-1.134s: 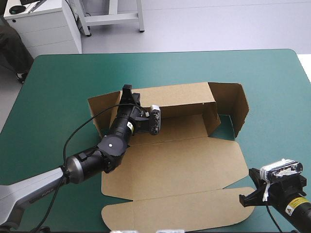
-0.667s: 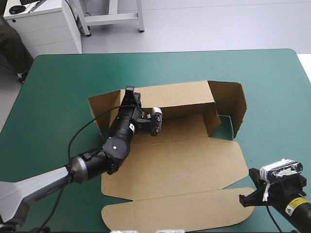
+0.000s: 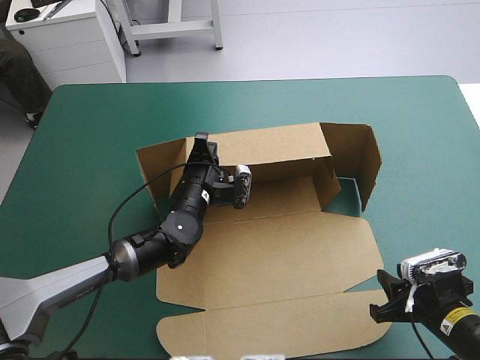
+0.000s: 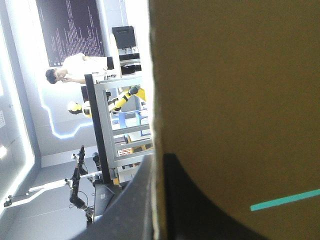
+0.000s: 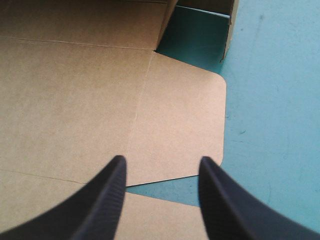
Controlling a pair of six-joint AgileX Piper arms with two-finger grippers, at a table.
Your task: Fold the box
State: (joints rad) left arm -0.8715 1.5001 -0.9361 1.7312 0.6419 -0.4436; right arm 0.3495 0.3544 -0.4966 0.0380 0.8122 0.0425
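Note:
The brown box [image 3: 277, 240] lies in the middle of the teal-green table, its lid panels flat toward the near edge. Its back wall [image 3: 270, 154] and right end flaps [image 3: 367, 161] stand up. My left gripper [image 3: 201, 144] is at the left part of the back wall, shut over its top edge. In the left wrist view the board [image 4: 235, 90] fills the space ahead, with its edge pinched in the left gripper [image 4: 159, 200]. My right gripper [image 3: 382, 296] hangs open at the near right, and its fingers [image 5: 162, 161] stand apart over the lid's rounded side flap [image 5: 175, 115].
Bare teal-green cover [image 3: 90, 150] surrounds the box, widest at the left and far side. A strip of cover [image 3: 349, 187] shows between the back wall's right end and the upright end flap. A white cabinet [image 3: 67, 37] stands beyond the far left corner.
My left gripper has stayed in place on the back wall, still holding it. The right gripper has dropped a little toward the near edge.

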